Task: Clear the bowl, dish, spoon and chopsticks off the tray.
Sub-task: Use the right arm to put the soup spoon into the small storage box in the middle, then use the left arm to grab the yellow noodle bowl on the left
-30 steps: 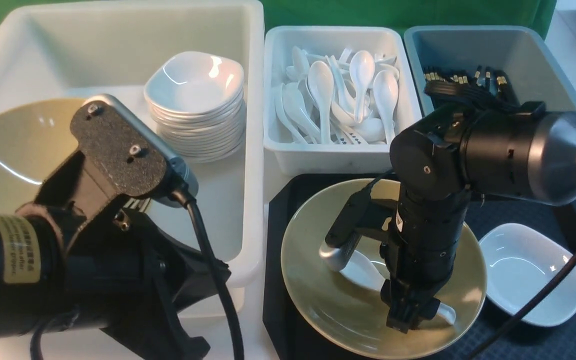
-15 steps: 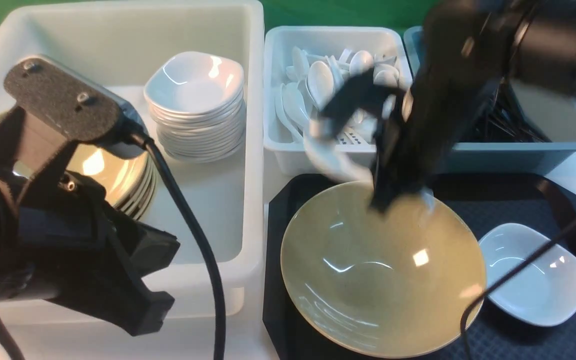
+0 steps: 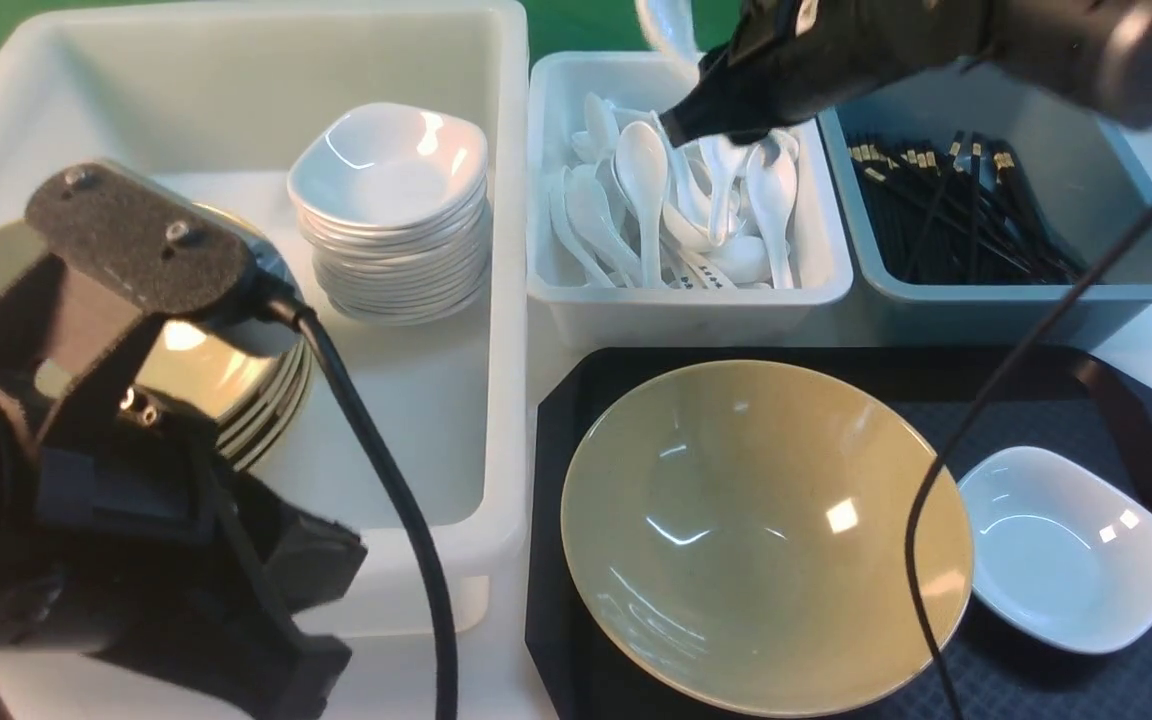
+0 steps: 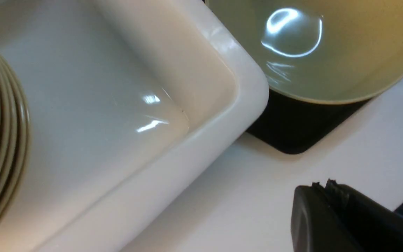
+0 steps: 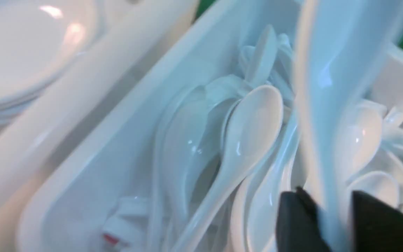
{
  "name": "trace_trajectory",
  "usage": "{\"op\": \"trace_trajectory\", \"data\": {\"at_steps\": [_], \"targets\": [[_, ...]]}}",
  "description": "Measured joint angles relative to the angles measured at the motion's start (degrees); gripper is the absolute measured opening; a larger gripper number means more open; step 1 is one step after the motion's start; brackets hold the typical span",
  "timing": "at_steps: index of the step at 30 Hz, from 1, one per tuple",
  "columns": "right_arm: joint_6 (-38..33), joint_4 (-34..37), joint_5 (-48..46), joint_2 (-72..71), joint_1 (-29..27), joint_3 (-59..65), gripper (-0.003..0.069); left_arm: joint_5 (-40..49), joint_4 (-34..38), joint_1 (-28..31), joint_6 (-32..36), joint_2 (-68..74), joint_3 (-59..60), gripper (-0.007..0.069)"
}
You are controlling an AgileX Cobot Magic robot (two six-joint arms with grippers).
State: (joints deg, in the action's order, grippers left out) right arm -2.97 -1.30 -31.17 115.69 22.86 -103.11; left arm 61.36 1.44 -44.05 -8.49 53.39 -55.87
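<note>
Closest in, the left tool [image 4: 327, 185] hangs over the white bench [image 4: 243, 189], just off the corner of the big white plastic bin [image 3: 506, 300]. Its black fingers are pressed together and hold nothing.

Next to that bin lies the flat black plastic tray with cut corners [image 3: 1026, 395]. The big, shiny olive-yellow bowl [image 3: 766, 535] sits on the tray's left part. The small white dish with rounded corners [image 3: 1066, 545] sits on the tray too, just beside the bowl on its right.

Inside the big white bin, a stack of olive-yellow bowls [image 3: 236, 385] stands on the left. A stack of small white dishes [image 3: 391, 170] stands farther back.

Behind the tray is a smaller white bin [image 3: 686, 305] full of loose white soup spoons [image 3: 641, 170]. The right tool [image 5: 325, 201] is up above this bin. The white shiny soup spoon [image 5: 331, 87] sits in the gap between its two black fingers, but it looks very blurry. I cannot tell if the fingers pinch it or are loose.

To the right is a grey-blue bin [image 3: 1026, 310] with a pile of thin black chopsticks [image 3: 946, 220] in it.
</note>
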Motion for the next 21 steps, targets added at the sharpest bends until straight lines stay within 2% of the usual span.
{"op": "trace_trajectory", "data": {"at_steps": [2,4,6,8,11,13,15,18,21], "targets": [[4.05,0.00,-0.76,1.63,-0.91,-0.73,0.0419,2.69,0.85,0.00,-0.49,0.00,0.00,-0.0011],[6.32,0.00,-4.35,1.82,-1.64,-2.07,0.0500,4.73,0.91,0.00,-1.42,0.00,0.00,-0.0011],[6.27,0.00,-7.70,1.52,-1.94,-3.52,0.0538,5.56,0.59,0.00,-2.50,0.00,0.00,-0.0011],[2.02,0.00,-15.58,-0.43,-2.07,-6.08,0.0566,5.62,-0.82,0.00,-4.62,0.23,-0.22,-0.0011],[-2.81,0.05,-21.80,-2.90,-1.64,-7.30,0.0567,5.57,-2.19,0.00,-5.73,1.25,-1.23,-0.0009],[-9.01,0.07,-32.59,-8.01,-0.40,-7.85,0.0555,5.57,-3.65,0.00,-5.51,4.67,-4.13,0.0004],[-10.86,0.17,-36.85,-10.48,0.39,-7.82,0.0542,5.52,-4.22,0.00,-4.56,7.14,-6.68,0.0022],[-12.13,0.41,-39.45,-16.68,2.02,-5.09,0.0501,5.40,-4.53,0.00,-1.16,12.90,-11.60,0.0075],[-11.95,0.48,-40.13,-25.34,3.47,1.27,0.0440,5.64,-2.98,0.00,1.49,20.22,-18.62,0.0185]]}}
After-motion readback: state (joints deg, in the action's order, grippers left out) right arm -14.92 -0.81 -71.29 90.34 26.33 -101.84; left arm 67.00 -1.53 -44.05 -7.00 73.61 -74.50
